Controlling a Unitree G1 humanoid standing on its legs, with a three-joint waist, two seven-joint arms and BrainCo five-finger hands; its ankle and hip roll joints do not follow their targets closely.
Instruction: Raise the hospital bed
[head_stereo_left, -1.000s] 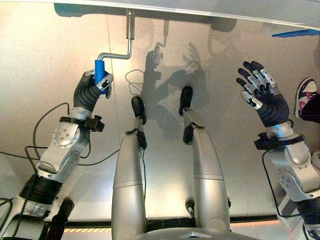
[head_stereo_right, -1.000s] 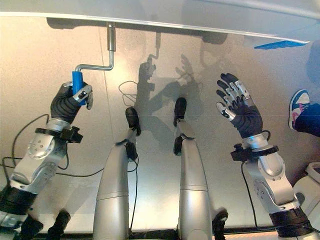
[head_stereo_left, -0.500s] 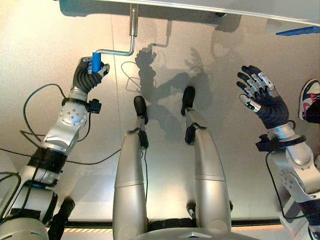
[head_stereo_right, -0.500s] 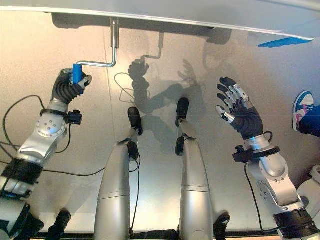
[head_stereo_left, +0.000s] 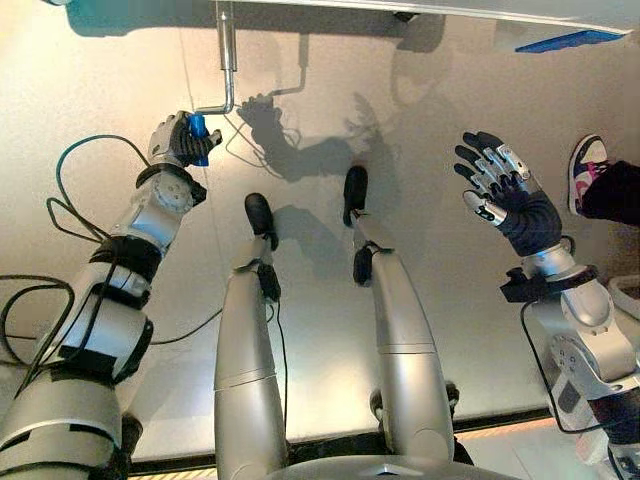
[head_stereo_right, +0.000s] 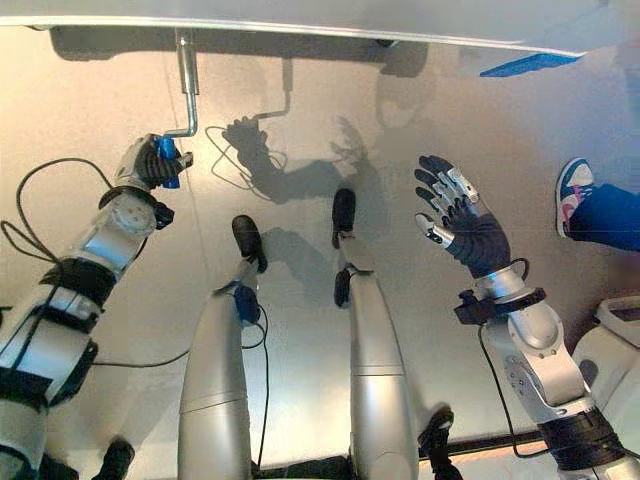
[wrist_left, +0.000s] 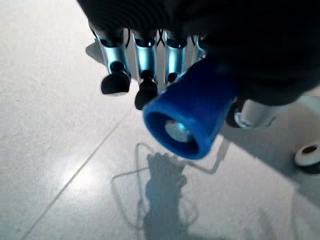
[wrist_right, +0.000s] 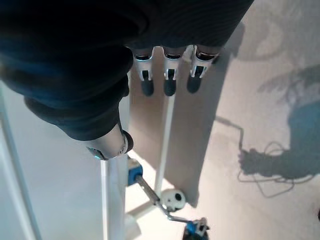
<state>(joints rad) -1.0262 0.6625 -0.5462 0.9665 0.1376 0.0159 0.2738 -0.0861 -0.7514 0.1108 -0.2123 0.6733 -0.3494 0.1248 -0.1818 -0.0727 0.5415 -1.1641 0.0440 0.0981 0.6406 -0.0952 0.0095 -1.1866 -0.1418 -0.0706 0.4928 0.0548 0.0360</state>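
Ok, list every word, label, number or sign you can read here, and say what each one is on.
No readable text.
Blue crank handle, gripped by the left hand: no print on it.
Bed frame: no label or number.
Person's shoe: coloured markings, too small to read as text.
Right hand, open: no markings.

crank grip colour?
Blue: the round plastic grip on the bent metal crank, held in the left robot hand. Clearest in the left wrist view.

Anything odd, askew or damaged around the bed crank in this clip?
Nothing stands out. The left hand is curled round the crank's blue handle; the right hand hangs open over the floor, near a person's shoe.
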